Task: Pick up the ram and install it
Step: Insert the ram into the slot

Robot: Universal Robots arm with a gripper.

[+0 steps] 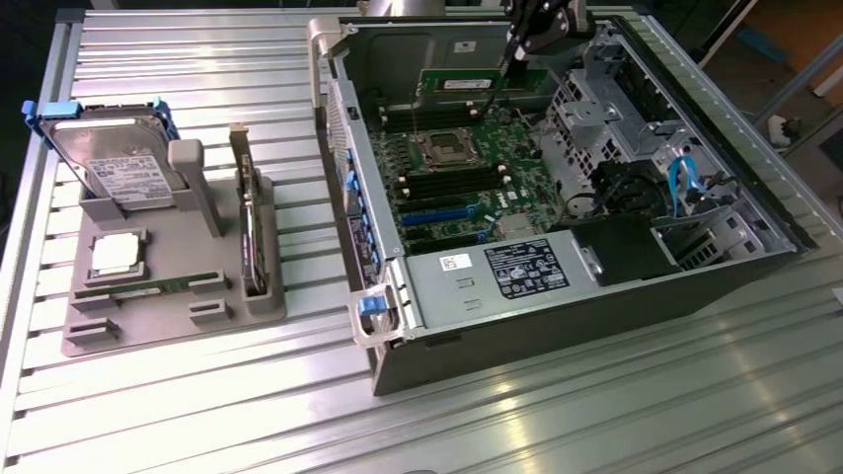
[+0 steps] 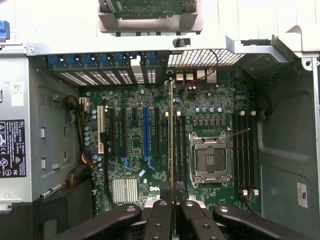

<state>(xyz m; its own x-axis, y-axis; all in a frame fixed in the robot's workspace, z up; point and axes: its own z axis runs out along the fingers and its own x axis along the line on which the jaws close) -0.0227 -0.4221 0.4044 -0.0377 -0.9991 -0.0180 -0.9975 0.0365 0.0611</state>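
Pincer clamped tight on ram, edge-down over motherboard in open computer case. Tray holds hard drive.

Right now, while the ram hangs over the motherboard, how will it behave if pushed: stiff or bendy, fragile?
Probably stiff: the ram looks dead straight, held by the pincer at one edge. Likely light, since it is a thin board, a mere line edge-on. Possibly fragile to sideways pushes, being so thin and uncased.
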